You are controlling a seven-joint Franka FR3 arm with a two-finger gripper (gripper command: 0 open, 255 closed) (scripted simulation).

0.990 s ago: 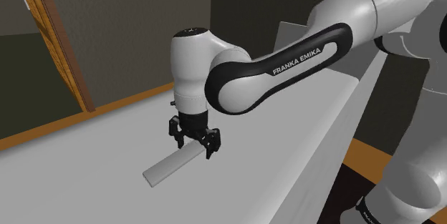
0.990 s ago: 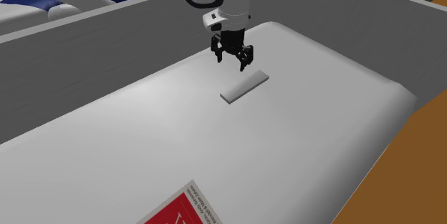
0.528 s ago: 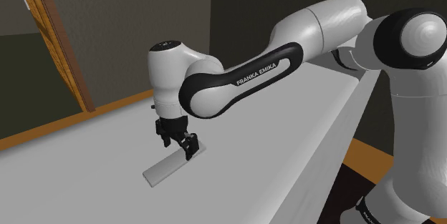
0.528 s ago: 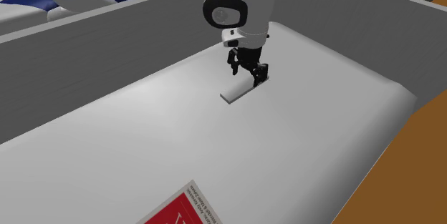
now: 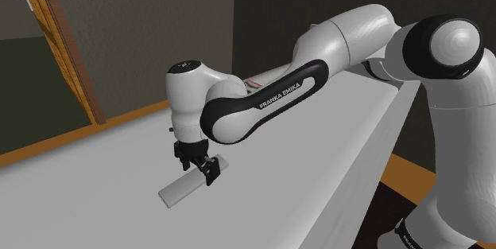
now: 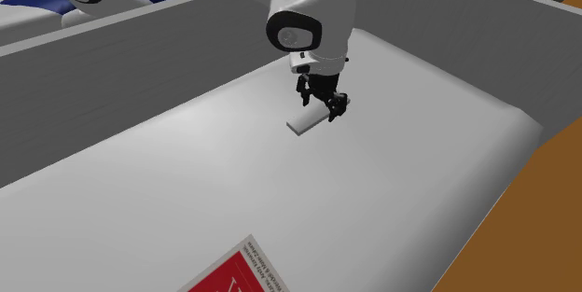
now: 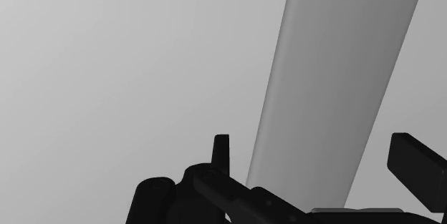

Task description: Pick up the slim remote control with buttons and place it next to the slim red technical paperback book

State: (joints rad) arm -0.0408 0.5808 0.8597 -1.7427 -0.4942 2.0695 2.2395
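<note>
The plain grey remote [image 5: 181,189] lies flat on the pale surface [image 5: 318,160], its long axis running eight to two o'clock in the shoulder view. The gripper [image 5: 199,168] is low over its two-o'clock half, fingers spread astride its width and apparently not pinching it. The red book [image 6: 231,276] lies well apart at seven o'clock in the second exterior view.

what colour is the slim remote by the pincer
The slim flat remote is plain light grey, best seen in the wrist view.

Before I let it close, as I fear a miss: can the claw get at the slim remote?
Probably yes: the open claw straddles the plain grey remote, which lies flat with nothing else beside it.
</note>
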